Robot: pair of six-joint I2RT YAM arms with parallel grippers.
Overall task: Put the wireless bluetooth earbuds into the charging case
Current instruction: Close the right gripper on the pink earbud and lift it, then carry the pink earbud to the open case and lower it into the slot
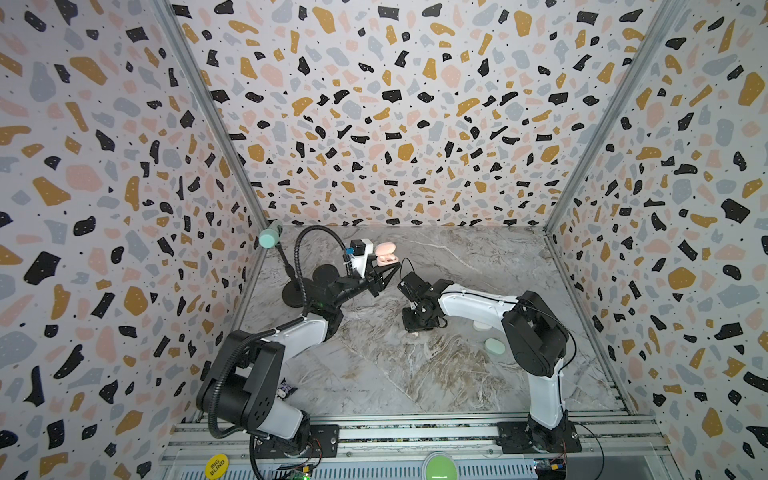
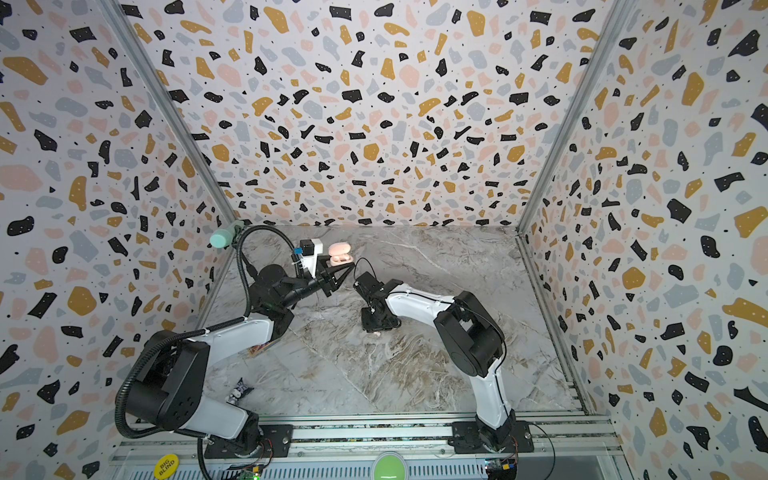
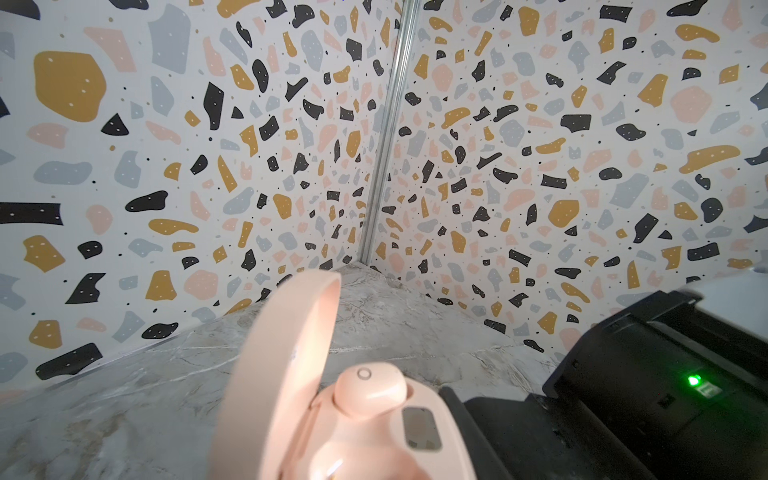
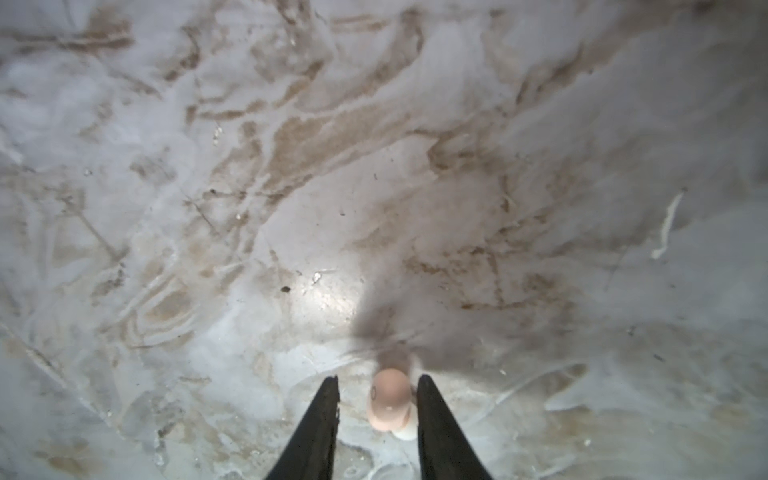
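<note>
— Which step was in hand?

— The pick-up. My right fingers (image 4: 320,415) stood point-down on the desk (image 1: 415,386), astride the loose pink earbud (image 4: 390,401). One finger was against it or nearly so and there was a gap on the other side, so released, not yet clamped. My left fingers (image 1: 384,277) were clenched on the pink charging case (image 1: 386,255), lid up, held off the desk toward the back, left of the middle.

— What did the next move call for?

— By my reckoning: finish the squeeze square on the bud (small and round, likely to squirt sideways), lift, carry it over to the case, match it to a free socket.

— Was one free?

— Couldn't tell. The left wrist view showed a seated pink earbud (image 3: 368,388) in the case; the place beside it ran off the edge. Both top views gave only the open case, too small to read inside. The top left view alone showed a mint oval thing (image 1: 494,345) lying by my right arm. Only the right wrist view showed that gap at the finger.
</note>
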